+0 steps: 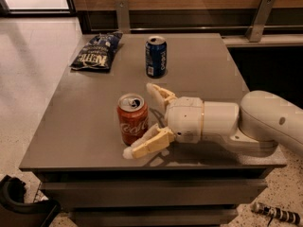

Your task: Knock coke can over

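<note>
- The red-orange aluminium coke can stands upright on the grey table — it is not knocked over yet.
- The white two-finger gripper is just beside it, spread wide and holding nothing — the push remains.

1. The single camera looked down from above the table's near edge, toward its far side, fairly close.
2. The gripper sat mid-frame, fingers spread, just beside the coke can.
</note>
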You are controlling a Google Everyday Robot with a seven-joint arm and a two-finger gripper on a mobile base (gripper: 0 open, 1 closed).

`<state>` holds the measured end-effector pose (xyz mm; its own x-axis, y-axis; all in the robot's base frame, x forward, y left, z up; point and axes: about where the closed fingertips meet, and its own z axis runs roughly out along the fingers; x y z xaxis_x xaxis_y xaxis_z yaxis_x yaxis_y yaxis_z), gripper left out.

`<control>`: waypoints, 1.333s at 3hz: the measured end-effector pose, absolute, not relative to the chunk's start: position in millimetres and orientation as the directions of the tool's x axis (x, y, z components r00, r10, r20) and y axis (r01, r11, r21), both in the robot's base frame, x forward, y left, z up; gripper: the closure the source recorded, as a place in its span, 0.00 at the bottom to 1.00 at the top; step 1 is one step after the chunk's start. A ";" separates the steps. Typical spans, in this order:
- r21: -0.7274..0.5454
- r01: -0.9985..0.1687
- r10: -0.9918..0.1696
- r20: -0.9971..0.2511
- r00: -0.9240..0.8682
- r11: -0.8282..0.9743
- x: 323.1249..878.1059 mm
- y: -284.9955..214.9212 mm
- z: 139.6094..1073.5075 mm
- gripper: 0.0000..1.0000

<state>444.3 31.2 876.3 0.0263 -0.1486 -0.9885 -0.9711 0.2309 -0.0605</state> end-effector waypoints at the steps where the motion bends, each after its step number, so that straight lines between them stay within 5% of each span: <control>1: -0.061 -0.973 -0.148 -0.989 0.028 0.225 443.6 34.2 876.4 0.25; 4: -0.067 -0.975 -0.151 -0.988 0.035 0.214 441.1 40.1 878.7 0.96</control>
<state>441.1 40.1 878.7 0.0346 -0.1511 -0.9879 -0.9746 0.2136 -0.0668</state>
